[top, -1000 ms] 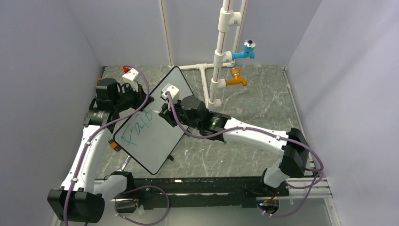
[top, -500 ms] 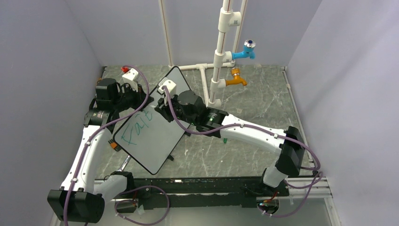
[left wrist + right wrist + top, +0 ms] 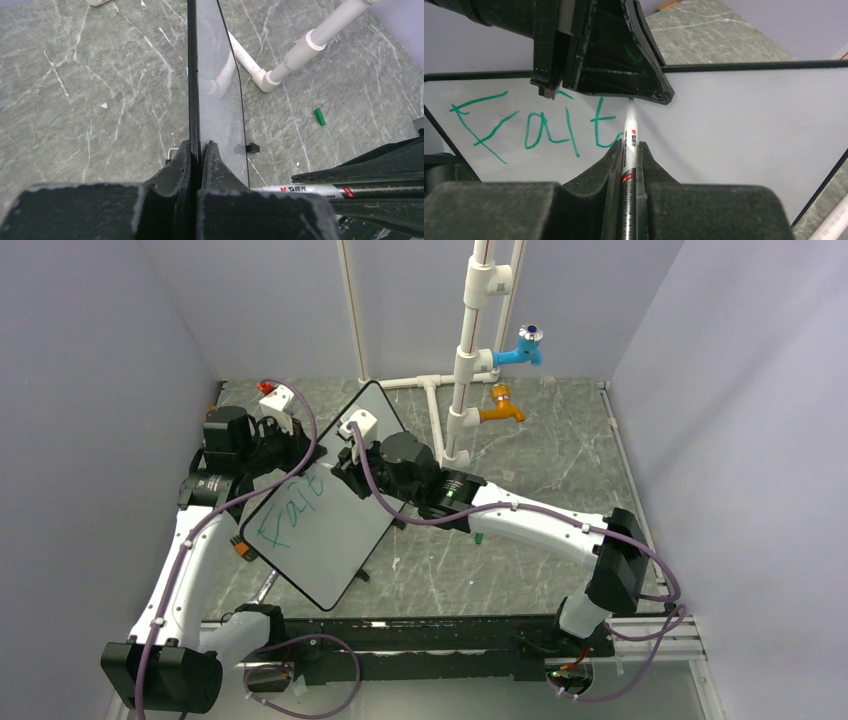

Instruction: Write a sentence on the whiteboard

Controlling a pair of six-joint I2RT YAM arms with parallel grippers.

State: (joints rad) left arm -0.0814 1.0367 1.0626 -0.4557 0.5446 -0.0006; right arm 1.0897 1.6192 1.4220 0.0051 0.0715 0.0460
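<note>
Right gripper (image 3: pixel 630 147): I have it clenched on a slim white-barrelled marker (image 3: pixel 630 127), which sits straight between the pads with the nib forward. The nib is at the flat white whiteboard with a thin black rim (image 3: pixel 734 130), just right of the "t". I cannot tell whether it presses the surface. The green handwritten sentence (image 3: pixel 534 127) reads "Fait" along the board's upper line.

Step in hand, by my judgement: the "h". To do it well I would start the tall stroke as high as room allows and hold even pressure. I would match the slant and height of the "t" and leave a like gap.

Constraint noted: the left gripper (image 3: pixel 199 150) is clamped on the board's rim, holding it tilted above the grey marbled table (image 3: pixel 540 460). Its black fingers overhang the surface directly above the nib. The ascender has little room there, and contact between the two grippers is the chief risk. To the right the board is bare to its rounded corner, and a second line fits below.

Beyond the board, a small green cap (image 3: pixel 319 116) lies on the table, apart from it. The white pipe frame (image 3: pixel 462 360) stands near the board's far corner and would limit any swing that way.
</note>
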